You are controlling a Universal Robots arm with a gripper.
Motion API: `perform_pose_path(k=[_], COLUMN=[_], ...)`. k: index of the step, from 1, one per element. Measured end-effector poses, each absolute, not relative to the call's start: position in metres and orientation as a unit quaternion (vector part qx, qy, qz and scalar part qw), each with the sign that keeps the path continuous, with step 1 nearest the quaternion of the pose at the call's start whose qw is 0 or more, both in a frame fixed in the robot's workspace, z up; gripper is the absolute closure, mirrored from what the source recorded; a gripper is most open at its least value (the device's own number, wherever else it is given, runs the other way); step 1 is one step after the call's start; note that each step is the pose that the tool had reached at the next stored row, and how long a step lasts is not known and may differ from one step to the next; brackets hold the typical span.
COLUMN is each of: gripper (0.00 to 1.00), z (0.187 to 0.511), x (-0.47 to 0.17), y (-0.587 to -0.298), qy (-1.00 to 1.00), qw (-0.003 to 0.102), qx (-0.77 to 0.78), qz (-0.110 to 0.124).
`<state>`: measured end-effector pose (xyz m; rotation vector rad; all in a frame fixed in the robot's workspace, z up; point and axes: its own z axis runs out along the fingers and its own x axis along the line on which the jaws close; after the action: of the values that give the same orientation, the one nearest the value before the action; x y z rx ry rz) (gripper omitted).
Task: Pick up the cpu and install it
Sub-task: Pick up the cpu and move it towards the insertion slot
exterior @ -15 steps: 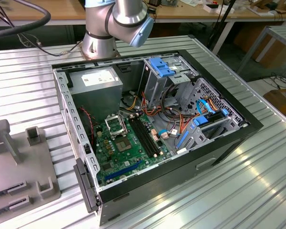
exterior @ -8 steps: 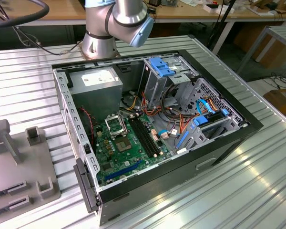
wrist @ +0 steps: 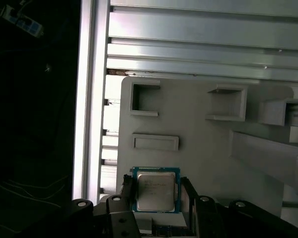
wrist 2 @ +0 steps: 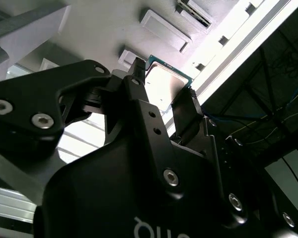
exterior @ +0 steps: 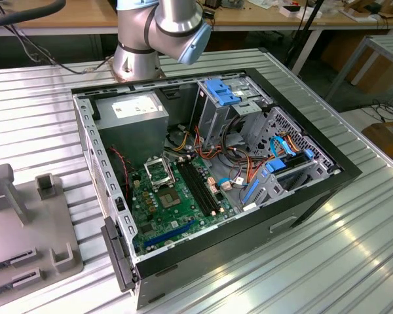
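Tool (wrist: pixel 157 187) pinching one cpu (wrist: pixel 155 194), two fingers (wrist: pixel 127 187), over one grey tray (wrist: pixel 198 148)

End effector (wrist: pixel 156 191) seemingly clamped, pointing straight down.

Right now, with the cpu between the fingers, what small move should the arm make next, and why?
Probably a short move across towards the case. In the first wrist view the gripper has its fingers on opposite edges of the cpu, which is held well above the grey tray. The socket lies in the case, apart from the tray.
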<state>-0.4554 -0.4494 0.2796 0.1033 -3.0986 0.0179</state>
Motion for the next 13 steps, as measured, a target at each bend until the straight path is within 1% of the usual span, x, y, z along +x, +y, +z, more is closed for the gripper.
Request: perform_pose_path(k=[13], gripper=[0.53], z=[0.2864], x=[-0.4554], y=[-0.4494], qy=[-0.999], qw=[0.021], qx=[0.033], qz=[0.006])
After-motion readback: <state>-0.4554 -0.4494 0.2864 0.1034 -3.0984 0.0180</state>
